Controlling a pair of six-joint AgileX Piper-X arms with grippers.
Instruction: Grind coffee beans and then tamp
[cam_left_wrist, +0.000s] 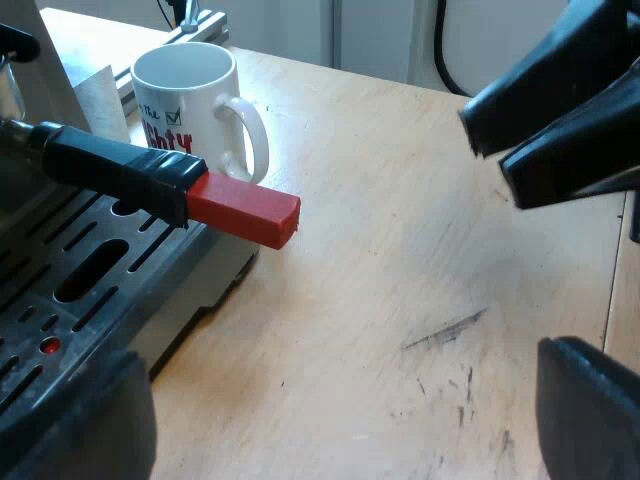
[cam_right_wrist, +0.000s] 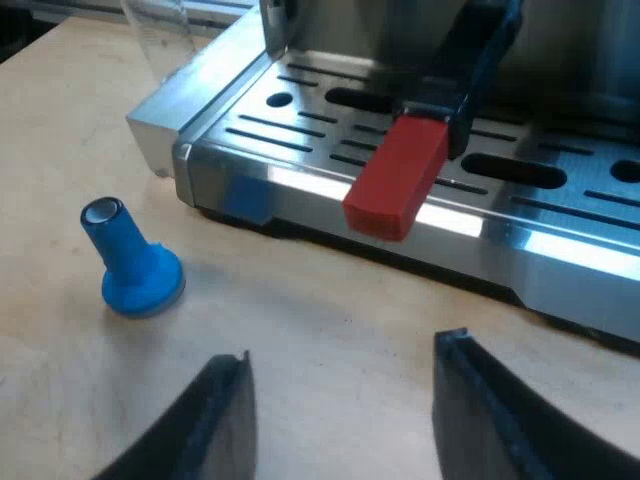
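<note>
The holder's dark handle sticks out from the espresso machine's front over the drip tray (cam_left_wrist: 70, 265), and its red end (cam_left_wrist: 245, 210) reaches past the tray's edge. My left gripper (cam_left_wrist: 330, 420) is open beside the tray with only bare table between its fingers. My right gripper (cam_right_wrist: 345, 410) is open low over the table, facing the red end (cam_right_wrist: 395, 180) and a little short of it. The right arm's black fingers (cam_left_wrist: 560, 120) also hang across from the red end. A blue tamper (cam_right_wrist: 130, 265) stands on the table near the tray's corner.
A white mug (cam_left_wrist: 190, 105) with printed lettering stands on the wooden table just beyond the red end. A clear measuring glass (cam_right_wrist: 155, 40) stands by the machine's corner. The slotted metal drip tray (cam_right_wrist: 300, 130) has a raised rim.
</note>
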